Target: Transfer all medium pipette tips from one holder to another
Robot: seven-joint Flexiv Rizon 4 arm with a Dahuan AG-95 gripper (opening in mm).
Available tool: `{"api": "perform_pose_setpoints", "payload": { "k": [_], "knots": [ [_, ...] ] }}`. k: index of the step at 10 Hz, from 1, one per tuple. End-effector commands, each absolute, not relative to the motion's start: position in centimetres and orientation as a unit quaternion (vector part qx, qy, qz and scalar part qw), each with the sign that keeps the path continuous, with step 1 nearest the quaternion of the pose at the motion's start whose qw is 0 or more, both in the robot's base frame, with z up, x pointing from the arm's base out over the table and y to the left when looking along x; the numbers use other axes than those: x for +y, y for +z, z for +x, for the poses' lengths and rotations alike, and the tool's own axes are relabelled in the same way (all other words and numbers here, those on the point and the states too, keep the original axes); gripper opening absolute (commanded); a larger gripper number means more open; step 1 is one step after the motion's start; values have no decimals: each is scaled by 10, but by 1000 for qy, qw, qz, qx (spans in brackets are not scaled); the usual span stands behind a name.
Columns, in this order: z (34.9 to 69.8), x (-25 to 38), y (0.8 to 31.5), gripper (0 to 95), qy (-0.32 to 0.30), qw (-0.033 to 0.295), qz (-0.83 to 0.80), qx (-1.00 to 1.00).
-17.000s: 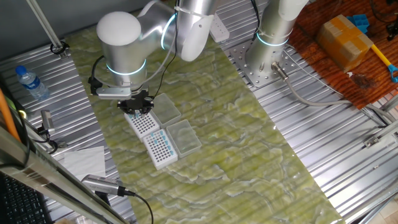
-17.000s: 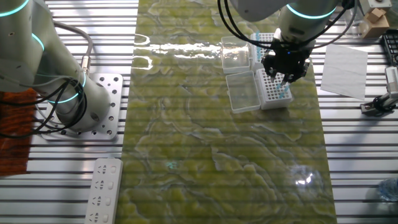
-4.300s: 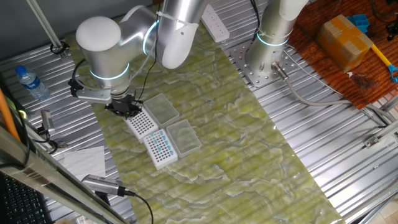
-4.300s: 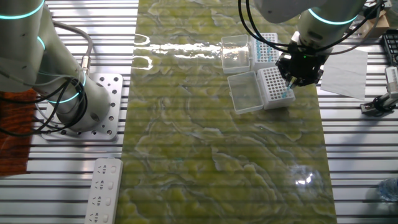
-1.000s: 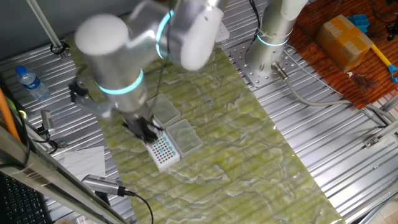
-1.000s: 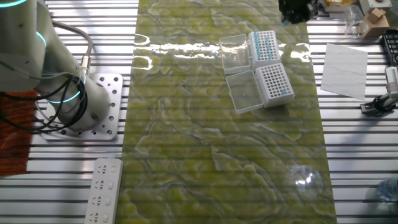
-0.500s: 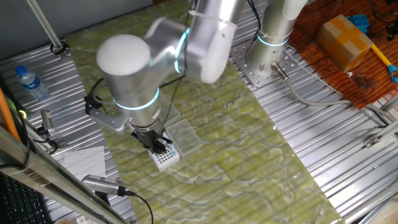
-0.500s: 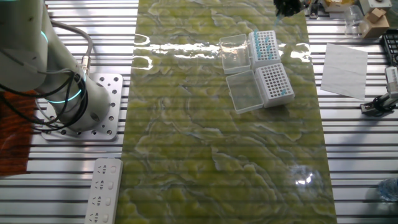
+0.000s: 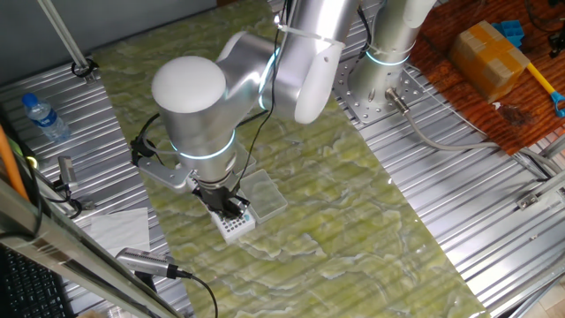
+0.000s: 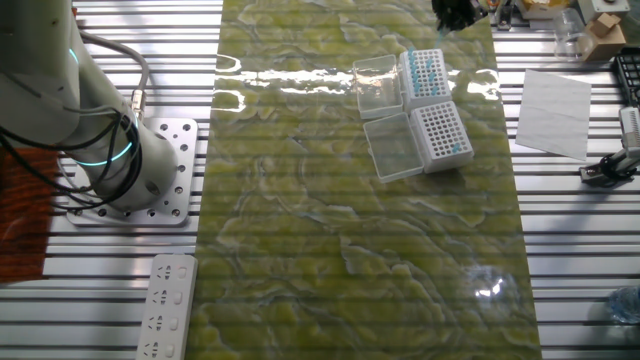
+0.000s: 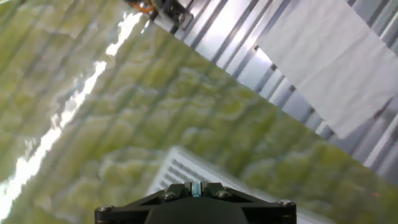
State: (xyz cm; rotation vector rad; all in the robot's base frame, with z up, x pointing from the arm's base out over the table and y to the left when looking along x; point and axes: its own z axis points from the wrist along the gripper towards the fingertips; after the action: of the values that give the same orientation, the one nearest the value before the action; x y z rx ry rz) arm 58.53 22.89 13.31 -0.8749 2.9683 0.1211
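Two white tip holders lie side by side on the green mat. The far holder (image 10: 428,72) carries the medium pipette tips (image 10: 424,68), a grid of light-blue dots. The near holder (image 10: 440,132) shows mostly dark bare holes, with one blue tip (image 10: 462,150) at its edge. My gripper (image 9: 229,208) hangs over the blue-tip holder (image 9: 237,226) and hides most of it. It shows at the top edge of the other fixed view (image 10: 455,12). In the hand view the gripper (image 11: 196,186) is shut on one light-blue tip (image 11: 196,187) above a white holder (image 11: 180,169).
Two clear lids (image 10: 380,85) (image 10: 392,150) lie beside the holders. A white paper sheet (image 10: 552,112) (image 11: 336,56) lies on the ribbed metal table beyond the mat. A water bottle (image 9: 42,117) and a second arm's base (image 9: 375,84) stand off the mat.
The arm has swung from the bare-hole holder toward the blue-tip holder and now stands over it. In the last half second it only shifted slightly.
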Motion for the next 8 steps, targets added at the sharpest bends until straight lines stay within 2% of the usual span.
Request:
{"api": "perform_pose_setpoints", "payload": {
  "k": [1, 8],
  "knots": [
    [584, 230, 130, 0, 39, 22, -282, 958],
    [578, 230, 124, 0, 38, 22, -281, 959]
  ]
}}
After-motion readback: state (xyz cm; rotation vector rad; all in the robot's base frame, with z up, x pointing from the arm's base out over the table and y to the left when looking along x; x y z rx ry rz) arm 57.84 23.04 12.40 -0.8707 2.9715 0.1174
